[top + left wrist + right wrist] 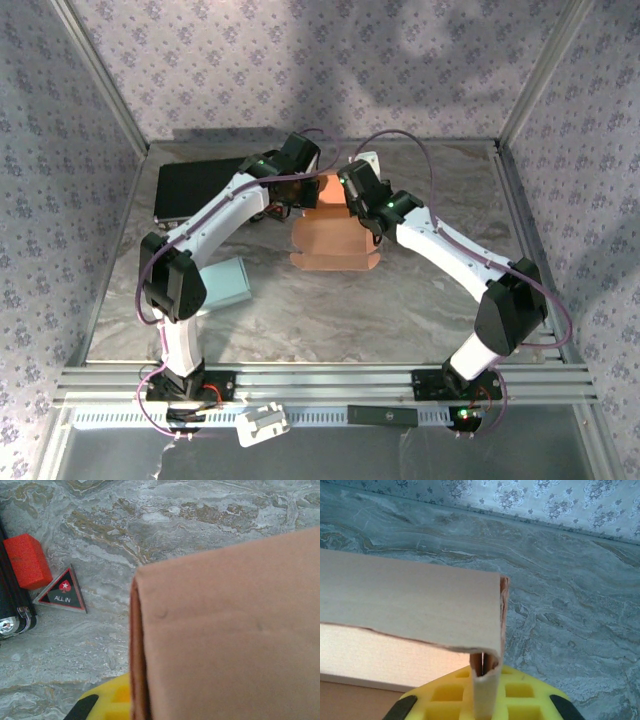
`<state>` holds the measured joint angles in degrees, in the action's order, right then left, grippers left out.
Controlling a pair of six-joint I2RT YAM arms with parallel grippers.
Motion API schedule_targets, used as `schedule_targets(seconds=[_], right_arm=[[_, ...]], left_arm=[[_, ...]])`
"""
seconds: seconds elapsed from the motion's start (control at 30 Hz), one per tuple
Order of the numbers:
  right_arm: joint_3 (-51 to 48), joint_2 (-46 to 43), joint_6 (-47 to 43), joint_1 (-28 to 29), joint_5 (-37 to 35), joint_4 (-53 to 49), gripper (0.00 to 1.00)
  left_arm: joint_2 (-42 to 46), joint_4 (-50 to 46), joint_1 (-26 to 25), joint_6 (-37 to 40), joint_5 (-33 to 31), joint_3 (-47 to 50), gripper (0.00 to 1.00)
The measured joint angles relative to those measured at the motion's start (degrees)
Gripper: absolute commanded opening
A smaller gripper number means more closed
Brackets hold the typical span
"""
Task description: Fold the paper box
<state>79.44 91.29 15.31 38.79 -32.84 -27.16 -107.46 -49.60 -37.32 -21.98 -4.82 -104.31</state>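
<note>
Paper box [335,235] sits toward the back of the desk [400,310]. Left fingers [107,702] are shut, seemingly on its side wall to brace it. Right fingers [520,695] are clamped on a flap edge, probably to bend it over.
</note>
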Motion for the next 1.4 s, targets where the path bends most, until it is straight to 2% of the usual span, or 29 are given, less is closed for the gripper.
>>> schedule_targets(seconds=[0.07, 0.13, 0.2, 0.4, 0.43, 0.7, 0.87, 1.1, 1.17, 1.4], right_arm=[[0.0, 0.0, -0.1, 0.0, 0.0, 0.0, 0.18], [0.0, 0.0, -0.3, 0.0, 0.0, 0.0, 0.15], [0.0, 0.0, -0.6, 0.0, -0.3, 0.0, 0.00], [0.0, 0.0, 0.2, 0.0, -0.7, 0.4, 0.00], [0.0, 0.0, 0.3, 0.0, -0.7, 0.4, 0.01], [0.0, -0.7, 0.9, -0.8, 2.5, 0.7, 0.36], [0.0, -3.0, 1.1, -1.0, 6.0, 0.8, 0.49], [-3.9, -10.1, 3.0, -2.3, 11.9, 2.0, 0.51], [-5.3, -11.3, 3.7, -2.6, 12.7, 2.2, 0.47], [-8.3, -9.6, 6.1, -2.5, 13.6, 3.4, 0.41]], left_arm=[[0.0, 0.0, 0.0, 0.0, 0.0, 0.0, 0.00], [0.0, -0.1, -0.1, 0.0, 0.0, 0.0, 0.00], [0.0, -0.3, -0.3, -0.1, -0.2, 0.0, 0.00], [0.0, -0.4, -0.3, -0.7, -0.2, -0.2, 0.00], [0.0, -0.4, -0.3, -0.7, -0.2, -0.2, 0.00], [0.0, -1.0, -0.7, -1.5, -0.6, -0.2, 0.00], [0.0, -1.8, -1.3, -2.0, -0.6, -0.2, 0.00], [0.0, -2.2, -1.3, -3.7, -1.0, -0.7, 0.00], [0.0, -2.4, -1.3, -4.2, -1.3, -0.7, 0.00], [-0.4, -2.9, -1.4, -4.7, -1.5, -1.0, 0.00]])
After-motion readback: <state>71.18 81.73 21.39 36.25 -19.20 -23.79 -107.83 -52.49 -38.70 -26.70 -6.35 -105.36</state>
